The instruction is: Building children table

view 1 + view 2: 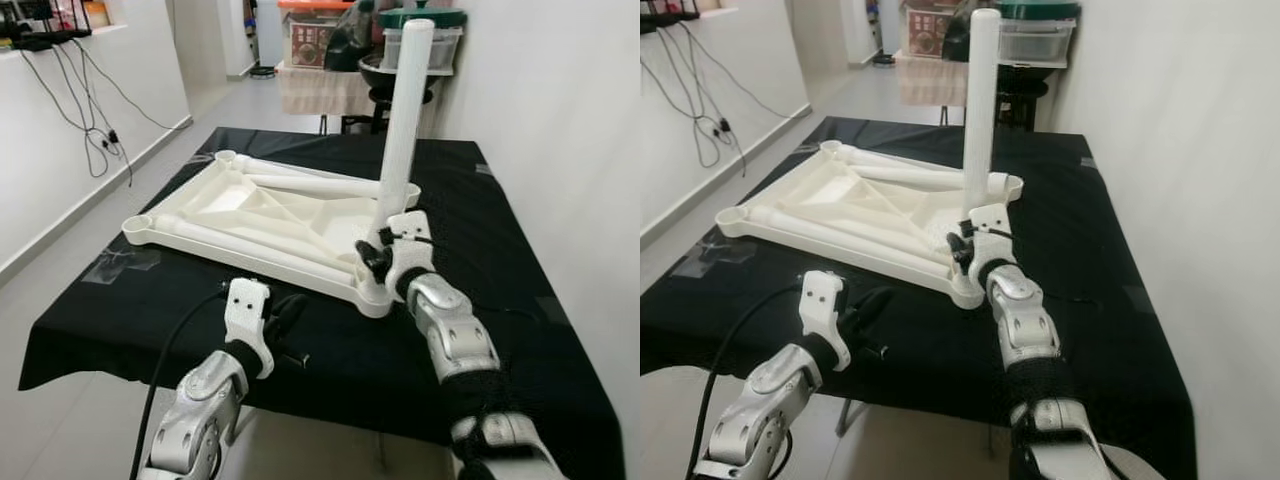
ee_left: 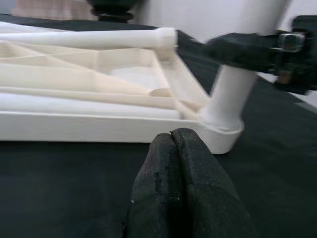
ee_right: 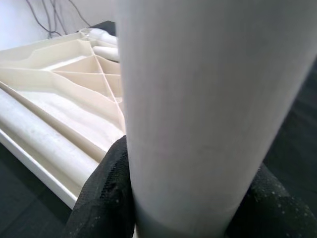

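the white plastic tabletop lies upside down on the black-covered work table, ribbed underside up. 1 white leg stands upright in the near right corner socket. 3 more legs lie loose inside the tabletop's recess: 2 along the far edge, 1 along the near edge.

progress, as a judgement: 1 of 4 legs is at its socket, and whether it is fully seated cannot be told. the near left socket and the far left socket look empty. the far right corner shows just beside the upright leg and looks empty. remaining work appears to be fitting the other legs and turning the table upright.

right gripper: clamped on the upright leg just above the socket. in the right wrist view the black fingers sit on both sides of the leg, touching it.

left gripper: hovers over the black cloth near the tabletop's near edge, just left of the near right socket. its fingertips are pressed together and hold nothing.

containers: the upturned tabletop acts as a shallow tray holding the 3 loose legs. on furniture at the far end of the room stand a clear plastic tub and a box. their contents cannot be told.
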Tool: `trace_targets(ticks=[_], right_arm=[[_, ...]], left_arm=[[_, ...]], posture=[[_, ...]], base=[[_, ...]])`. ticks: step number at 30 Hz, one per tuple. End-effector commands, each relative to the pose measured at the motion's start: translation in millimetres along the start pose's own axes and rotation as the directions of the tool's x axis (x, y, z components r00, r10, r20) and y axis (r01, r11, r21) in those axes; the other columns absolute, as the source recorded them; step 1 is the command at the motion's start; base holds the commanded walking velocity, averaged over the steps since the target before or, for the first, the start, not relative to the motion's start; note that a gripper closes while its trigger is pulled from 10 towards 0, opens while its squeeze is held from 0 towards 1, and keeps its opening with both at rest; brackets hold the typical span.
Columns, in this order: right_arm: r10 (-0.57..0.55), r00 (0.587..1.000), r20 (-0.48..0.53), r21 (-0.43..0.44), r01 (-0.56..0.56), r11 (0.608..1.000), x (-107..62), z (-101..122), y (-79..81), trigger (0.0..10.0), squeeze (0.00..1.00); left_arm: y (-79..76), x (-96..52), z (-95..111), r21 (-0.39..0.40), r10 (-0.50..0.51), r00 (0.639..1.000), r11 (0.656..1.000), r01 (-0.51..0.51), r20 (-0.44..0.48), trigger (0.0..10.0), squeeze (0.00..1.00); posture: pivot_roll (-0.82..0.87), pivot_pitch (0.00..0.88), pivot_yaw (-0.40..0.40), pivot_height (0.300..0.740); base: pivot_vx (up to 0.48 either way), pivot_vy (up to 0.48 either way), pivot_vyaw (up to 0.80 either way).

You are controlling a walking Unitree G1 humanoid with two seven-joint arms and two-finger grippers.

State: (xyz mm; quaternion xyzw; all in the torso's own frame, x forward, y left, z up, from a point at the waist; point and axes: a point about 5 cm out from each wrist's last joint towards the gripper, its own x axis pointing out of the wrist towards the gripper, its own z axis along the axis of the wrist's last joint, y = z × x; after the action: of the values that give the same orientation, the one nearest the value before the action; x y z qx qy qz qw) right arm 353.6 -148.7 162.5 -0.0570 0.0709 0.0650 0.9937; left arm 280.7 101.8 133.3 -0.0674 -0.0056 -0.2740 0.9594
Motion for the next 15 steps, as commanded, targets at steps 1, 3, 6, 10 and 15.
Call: trace_targets(ticks=[1, 3, 6, 10, 15], right_arm=[[-0.164, 0.973, -0.161, -0.054, 0.157, 0.986, -11.7, -30.8, -27.2, 10.0, 1.0], [-0.245, 0.953, -0.176, -0.061, 0.238, 0.969, -17.2, -34.1, -45.3, 10.0, 1.0], [-0.301, 0.937, -0.179, -0.067, 0.293, 0.954, -20.8, -35.8, -58.8, 10.0, 1.0], [-0.46, 0.875, -0.148, -0.11, 0.448, 0.887, -36.1, -26.6, -100.3, 10.0, 1.0], [-0.483, 0.866, -0.134, -0.097, 0.473, 0.876, -40.7, -19.6, -108.9, 10.0, 1.0]], left_arm=[[0.6, -0.3, -1.8, 0.003, -0.003, 1.0, 1.0, 0.003, -0.013, 10.0, 0.0], [0.4, -0.4, -2.2, 0.001, -0.004, 1.0, 1.0, 0.004, -0.012, 10.0, 0.0], [0.3, -0.6, -2.4, 0.0, -0.004, 1.0, 1.0, 0.004, -0.012, 10.0, 0.0], [-0.1, -1.4, -2.8, -0.001, -0.003, 1.0, 1.0, 0.003, -0.011, 10.0, 0.0], [-0.3, -1.6, -2.6, -0.005, -0.005, 1.0, 1.0, 0.005, -0.011, 10.0, 0.0]], posture=[[-0.04, 0.013, -0.024, 0.74], [-0.04, 0.013, -0.03, 0.74], [-0.04, 0.013, -0.03, 0.74], [-0.04, 0.015, -0.032, 0.74], [-0.05, 0.016, -0.028, 0.74]], base=[[0.0, 0.0, 0.0], [0.0, 0.0, 0.0], [0.0, 0.0, 0.0], [0.0, 0.0, 0.0], [0.0, 0.0, 0.0]])
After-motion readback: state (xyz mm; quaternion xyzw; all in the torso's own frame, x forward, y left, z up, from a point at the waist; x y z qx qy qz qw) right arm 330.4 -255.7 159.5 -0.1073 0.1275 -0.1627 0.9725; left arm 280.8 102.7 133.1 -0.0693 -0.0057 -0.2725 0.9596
